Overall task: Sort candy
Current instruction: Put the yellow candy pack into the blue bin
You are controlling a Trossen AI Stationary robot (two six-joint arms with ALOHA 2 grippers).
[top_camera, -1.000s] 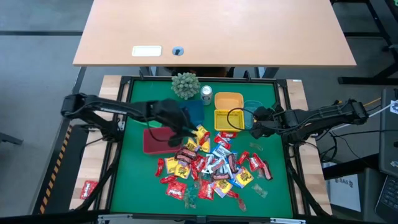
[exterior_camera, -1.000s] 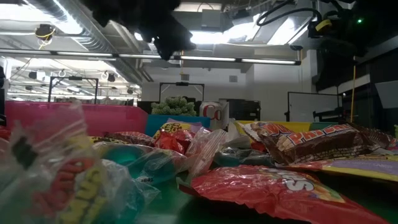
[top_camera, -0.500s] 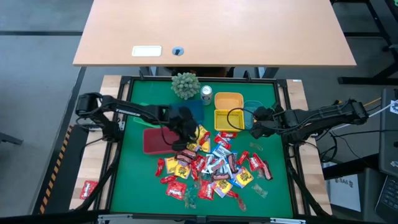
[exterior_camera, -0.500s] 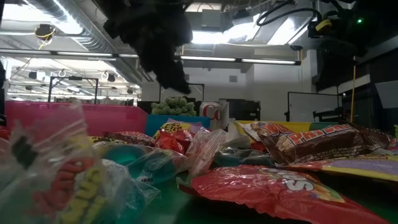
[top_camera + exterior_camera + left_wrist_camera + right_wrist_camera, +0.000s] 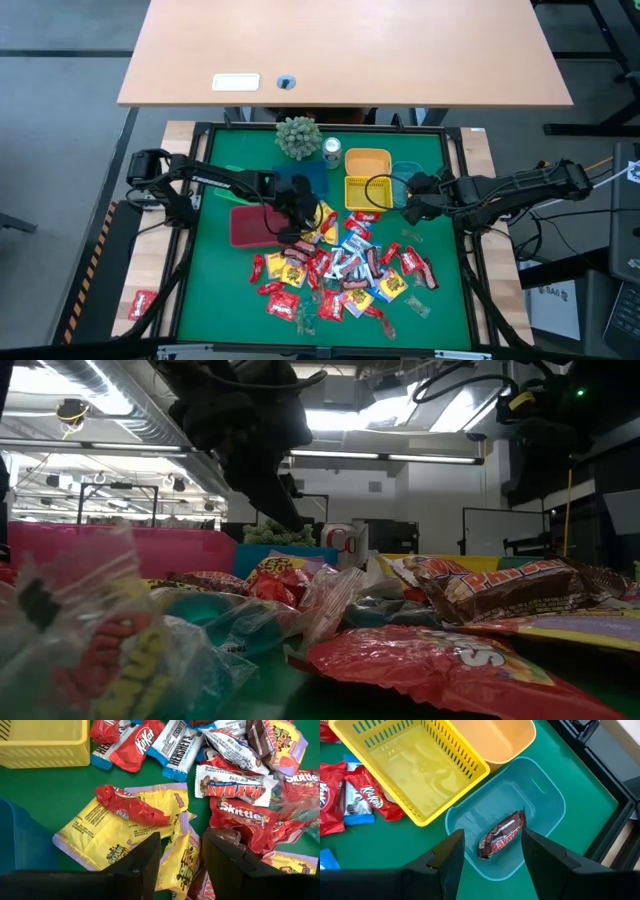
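On the green mat (image 5: 215,290) inside the black-framed tray, the candy (image 5: 335,268) lies in a loose heap toward the near middle; red, yellow, blue-and-white and brownish wrappers overlap one another, and one red sweet (image 5: 142,303) lies outside the tray on the wooden edge at the left. Over the far left edge of the heap hangs the left gripper (image 5: 303,222); its wrist view shows the two dark fingers (image 5: 137,862) standing apart with nothing between them, just above yellow sour-candy packets (image 5: 107,827) on which a crumpled red wrapper (image 5: 131,806) rests; beyond lie KitKat, Hershey's, PayDay and Skittles packs, and a corner of the yellow slatted basket (image 5: 45,745). Beside this gripper, on the mat, sit a dark red bin (image 5: 250,226) and a blue bin (image 5: 312,177); in the low view the gripper (image 5: 275,500) comes down dark from above, above the wrappers and just right of the top of a pink bin wall (image 5: 120,550). At the right of the tray the right gripper (image 5: 412,200) hovers over a clear teal bin (image 5: 547,805); its fingers (image 5: 447,857) are spread and grip nothing; in the bin lies one brown wrapped bar (image 5: 502,834). Next to the teal bin stands the yellow basket, and behind it an orange bin (image 5: 368,160). At the far edge of the mat stand a small green plant (image 5: 297,137) and a silver can (image 5: 331,151); past the tray there is a light wooden table (image 5: 345,50).
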